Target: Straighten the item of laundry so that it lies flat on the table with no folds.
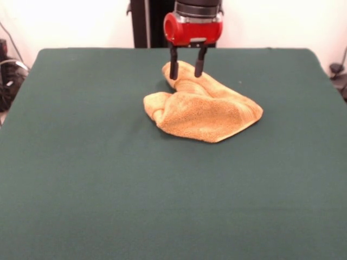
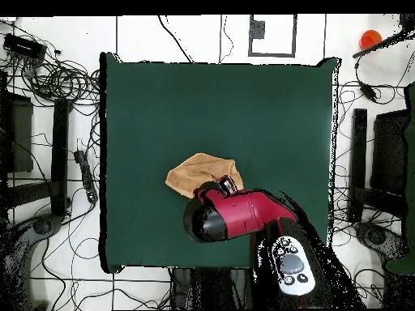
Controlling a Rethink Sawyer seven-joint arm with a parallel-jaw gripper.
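Towel [image 1: 203, 111]: I see it crumpled, folded, on the table [image 1: 81, 179].
Gripper [image 1: 187, 69]: front view shows fingers spread, straddling towel's 12 o'clock corner.
Overhead: arm [image 2: 235, 215] hides that corner.

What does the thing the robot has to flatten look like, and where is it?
Find the big dark green table. On its half nearer the robot, under the red arm's open tool, lies a crumpled golden-orange terry towel, bunched into folds. It is the only thing on the green cloth, fluffy and bright against it.
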